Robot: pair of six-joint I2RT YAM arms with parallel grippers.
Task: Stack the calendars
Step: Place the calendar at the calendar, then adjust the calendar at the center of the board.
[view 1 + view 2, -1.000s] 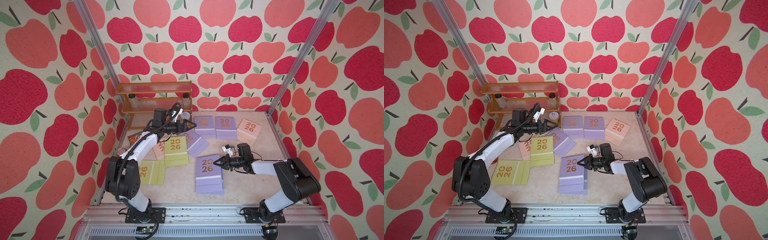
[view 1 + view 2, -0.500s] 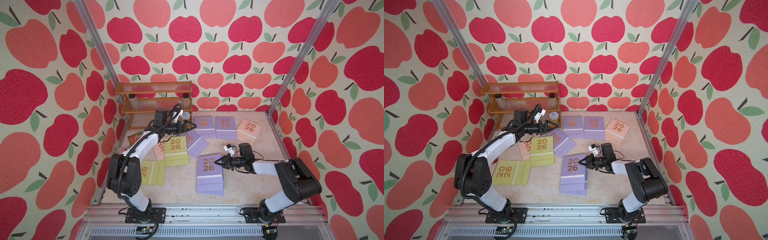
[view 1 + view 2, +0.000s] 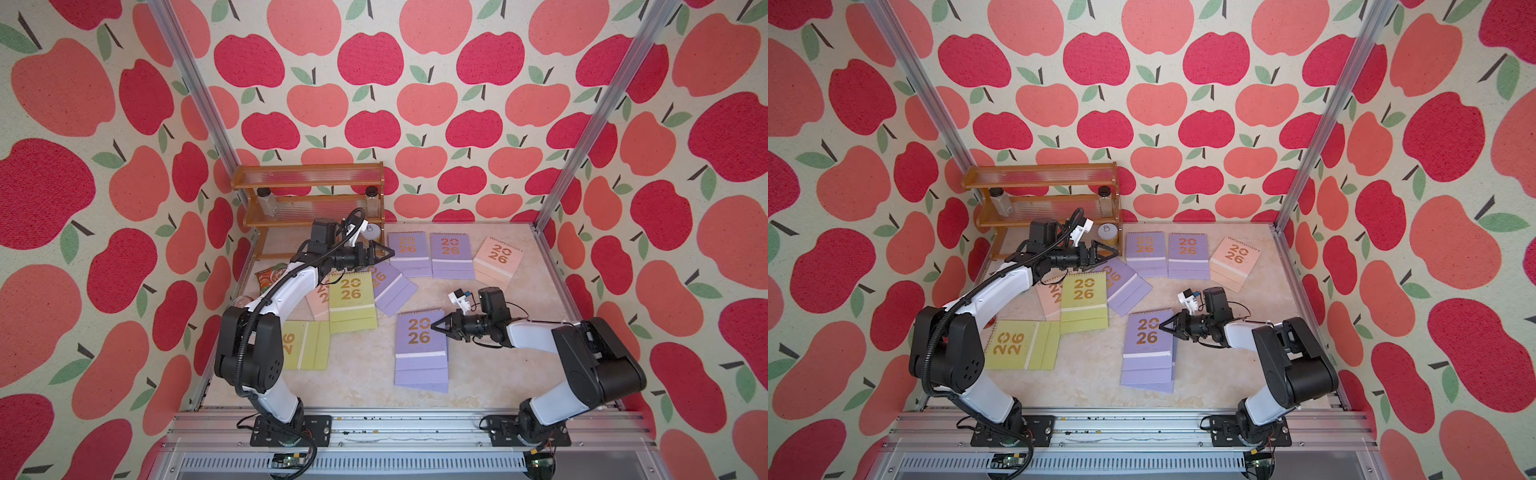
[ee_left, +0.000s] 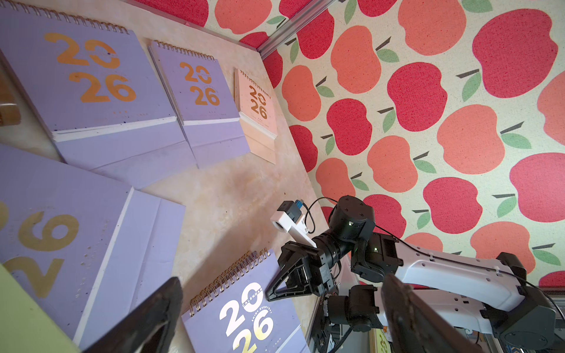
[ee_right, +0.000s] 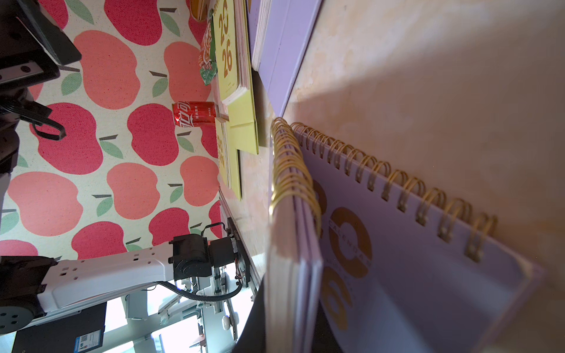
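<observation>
Several flat spiral-bound calendars with gold "2026" lie on the beige table. A lilac calendar tops a lilac stack in the middle. My right gripper is shut on that top calendar's right edge, which shows edge-on between the jaws of the right gripper. At the back lie two lilac calendars and a pink one. My left gripper hangs open over a tilted lilac calendar. Yellow-green calendars lie to the left, one of them over a pink calendar.
A wooden rack holding jars stands at the back left, a round white-lidded tin on its bottom level. A green-orange snack packet and a red can sit by the left wall. Metal posts mark the back corners.
The left gripper has edged slightly to the right at the back. The right gripper keeps its hold on the lilac calendar, which has barely shifted on the stack.
</observation>
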